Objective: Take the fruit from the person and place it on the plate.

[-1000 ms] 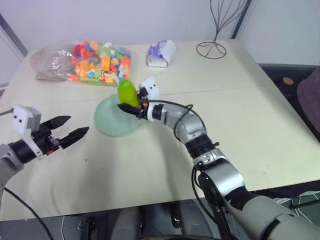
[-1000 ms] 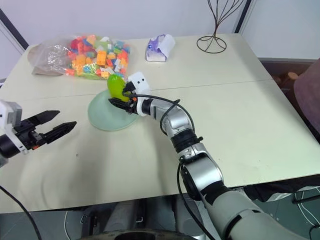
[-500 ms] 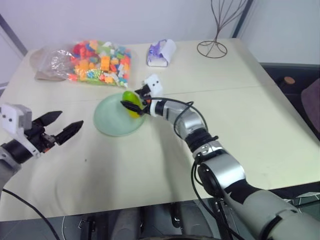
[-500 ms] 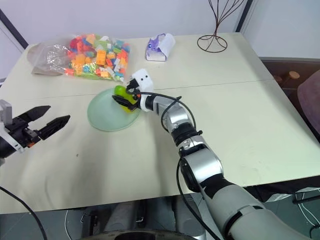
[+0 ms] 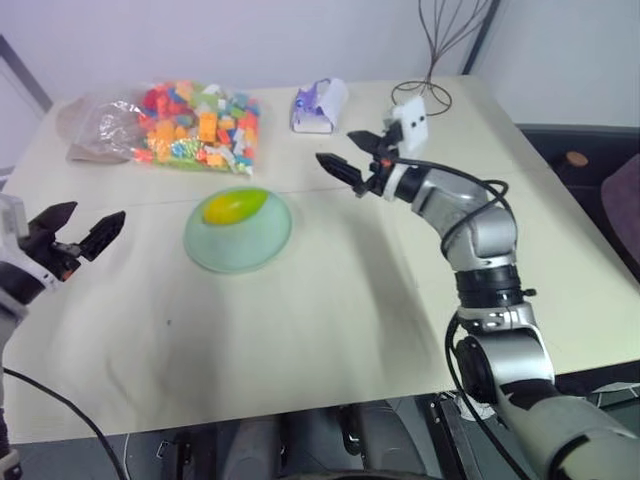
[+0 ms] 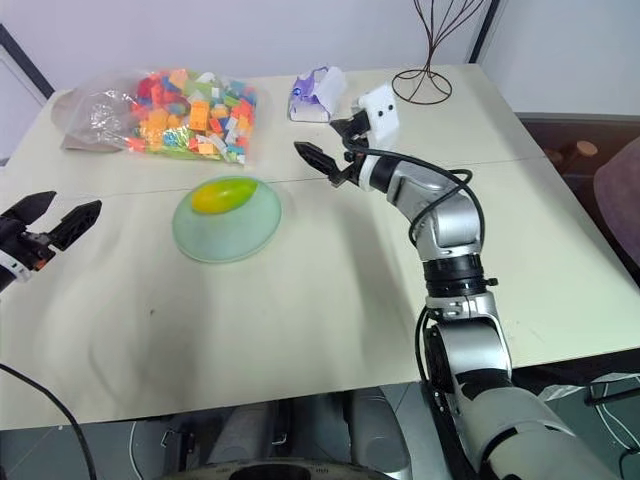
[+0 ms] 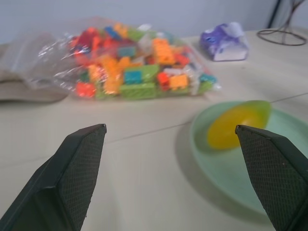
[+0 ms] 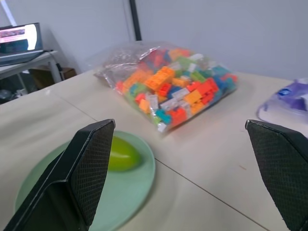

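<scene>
Now the fruit lies on the plate, free of any grip, where a second ago the right gripper held it upright over the plate. That gripper has let go and drawn away toward the far side of the table; its jaws stand spread wide and empty, well apart from the fruit, with the plate down beside them on the side of the bag of toy bricks. The left gripper hangs off the opposite side of the plate, jaws also parted and holding nothing; from its own wrist view the fruit sits ahead, between the lines of its two fingers but nearer one of them.

I judge the placing done: the fruit rests wholly inside the plate's rim, toward its far part, and nothing touches it.

The fruit is a smooth oval lying on its side, yellow-green at one end with an orange-yellow blush across the middle. It looks settled, not rolling, and much smaller than the pale green plate under it.
</scene>
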Robot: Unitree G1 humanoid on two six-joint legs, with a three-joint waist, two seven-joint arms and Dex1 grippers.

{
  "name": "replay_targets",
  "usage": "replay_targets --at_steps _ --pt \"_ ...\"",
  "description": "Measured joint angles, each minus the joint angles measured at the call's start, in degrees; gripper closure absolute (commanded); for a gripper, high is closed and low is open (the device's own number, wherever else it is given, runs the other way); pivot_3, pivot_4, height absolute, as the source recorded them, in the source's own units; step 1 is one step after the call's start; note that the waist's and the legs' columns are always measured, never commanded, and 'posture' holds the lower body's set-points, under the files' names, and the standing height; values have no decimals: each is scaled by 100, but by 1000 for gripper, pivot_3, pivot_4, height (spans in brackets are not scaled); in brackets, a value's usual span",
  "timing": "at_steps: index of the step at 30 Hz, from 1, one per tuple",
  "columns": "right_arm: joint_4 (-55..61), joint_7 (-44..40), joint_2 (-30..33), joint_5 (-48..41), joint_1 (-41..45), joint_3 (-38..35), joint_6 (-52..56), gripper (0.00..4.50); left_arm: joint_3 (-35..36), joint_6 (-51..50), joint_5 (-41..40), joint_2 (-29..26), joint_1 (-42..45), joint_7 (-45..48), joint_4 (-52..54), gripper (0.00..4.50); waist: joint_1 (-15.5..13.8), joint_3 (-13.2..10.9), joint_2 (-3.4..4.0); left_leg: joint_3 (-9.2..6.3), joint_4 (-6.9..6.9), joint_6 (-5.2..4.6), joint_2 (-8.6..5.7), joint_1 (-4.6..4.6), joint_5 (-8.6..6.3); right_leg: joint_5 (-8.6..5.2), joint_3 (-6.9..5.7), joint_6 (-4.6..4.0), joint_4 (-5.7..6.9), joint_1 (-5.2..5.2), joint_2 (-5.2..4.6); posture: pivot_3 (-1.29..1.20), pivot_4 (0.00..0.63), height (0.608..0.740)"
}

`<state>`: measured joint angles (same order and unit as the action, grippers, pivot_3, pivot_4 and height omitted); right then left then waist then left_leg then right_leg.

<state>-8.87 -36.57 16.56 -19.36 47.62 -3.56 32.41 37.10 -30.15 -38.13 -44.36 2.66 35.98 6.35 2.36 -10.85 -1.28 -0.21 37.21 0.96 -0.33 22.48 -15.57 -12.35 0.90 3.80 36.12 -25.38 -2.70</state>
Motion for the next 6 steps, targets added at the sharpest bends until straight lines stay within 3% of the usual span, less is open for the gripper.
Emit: replay_targets --at_steps 6 --pt "181 6 793 -14 -645 -324 226 63 206 37 30 -48 -254 122 -117 0 -30 1 -2 5 0 0 -7 1 0 0 2 0 -7 3 -8 0 150 740"
